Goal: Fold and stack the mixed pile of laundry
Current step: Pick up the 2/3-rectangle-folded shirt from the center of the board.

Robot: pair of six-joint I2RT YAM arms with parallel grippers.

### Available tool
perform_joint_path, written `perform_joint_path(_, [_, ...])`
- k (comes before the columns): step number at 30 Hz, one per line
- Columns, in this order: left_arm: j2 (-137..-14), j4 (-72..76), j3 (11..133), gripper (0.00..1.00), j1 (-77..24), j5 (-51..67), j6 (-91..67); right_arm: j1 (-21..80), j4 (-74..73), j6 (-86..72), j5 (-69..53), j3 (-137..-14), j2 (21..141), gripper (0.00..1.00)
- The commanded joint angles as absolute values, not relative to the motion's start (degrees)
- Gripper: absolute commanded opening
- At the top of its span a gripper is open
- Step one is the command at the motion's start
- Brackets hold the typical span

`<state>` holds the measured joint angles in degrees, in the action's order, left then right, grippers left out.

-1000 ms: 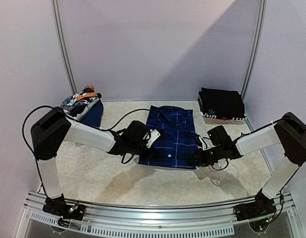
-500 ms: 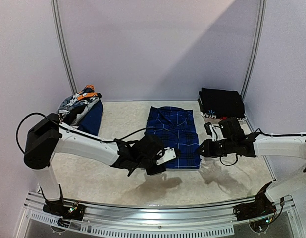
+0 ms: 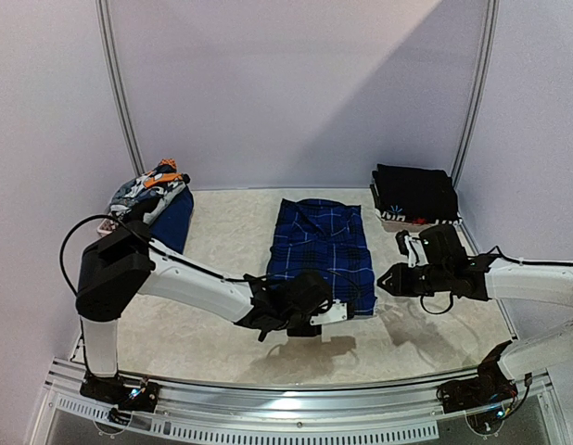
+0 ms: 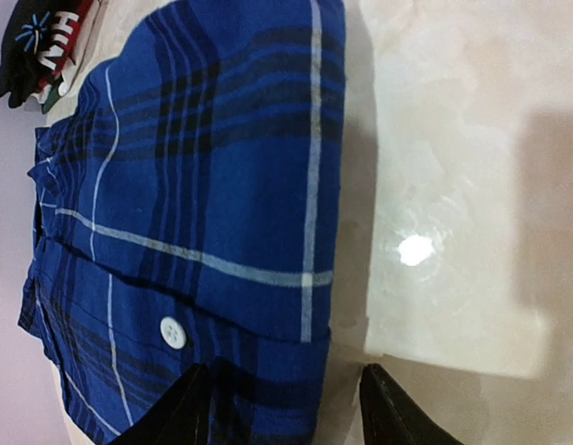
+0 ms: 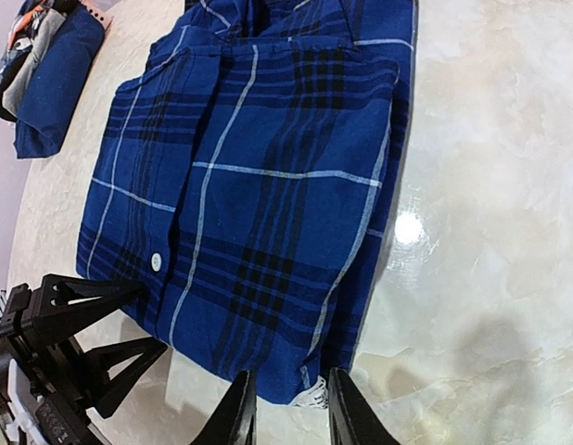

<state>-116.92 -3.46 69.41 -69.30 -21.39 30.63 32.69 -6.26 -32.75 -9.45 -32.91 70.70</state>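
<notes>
Pale marbled worktop (image 3: 222, 348), closed in by plain lilac wall panels (image 3: 296, 83), is shown with a partly folded blue plaid cotton shirt (image 3: 322, 246) laid flat at its centre. The collar is turned to the far end and the hem to the near end, so the shirt's long axis runs from the arm bases toward the back wall.

The left hand (image 3: 342, 312) is seen low against the near hem, pointed rightward along it. In the left wrist view its black fingers (image 4: 175, 417) are spread wide, the hem line passing between them, and nothing is pinched. The right hand (image 3: 386, 281) is set at the shirt's near right corner, approached from the right side. Its fingers are held somewhat apart with the corner just at their tips, and no cloth is gripped.

The shirt thus lies beyond the left hand and to the left of the right hand.

A heap of grey, white and orange patterned garments (image 3: 149, 188) is pictured at the far left, and a neat stack of black folded clothes (image 3: 414, 193) at the far right.

The fold is judged not yet complete. If the shirt is to be carried to the black stack, the right arm is judged the nearer, with the load to be swung away and rightward.
</notes>
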Motion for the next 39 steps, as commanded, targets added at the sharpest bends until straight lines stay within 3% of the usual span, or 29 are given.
perform_joint_path(1, [-118.7,-1.0,70.4,0.56,-70.3,-23.6,33.0,32.1,-6.7,-32.7,-8.1,-31.9,68.8,0.27])
perform_joint_path(9, [-123.7,-1.0,73.2,0.51,-70.3,-29.6,35.9,31.6,-6.2,-32.7,-8.3,-31.9,69.0,0.27])
perform_joint_path(14, [-125.2,1.5,73.8,0.28,-70.2,-32.1,36.8,31.3,-6.1,-32.6,-8.1,-32.2,69.7,0.27])
perform_joint_path(18, [-125.9,2.7,73.5,0.15,-70.3,-33.3,37.9,31.1,-6.1,-32.5,-8.1,-32.5,70.4,0.27])
perform_joint_path(20, [-126.1,3.1,73.5,0.01,-70.3,-33.9,38.1,31.1,-6.1,-32.6,-8.2,-32.8,70.7,0.27])
perform_joint_path(39, [-112.0,-5.7,61.7,0.00,-76.5,-33.1,27.3,31.0,-7.7,-29.2,-8.9,-40.3,71.9,0.27])
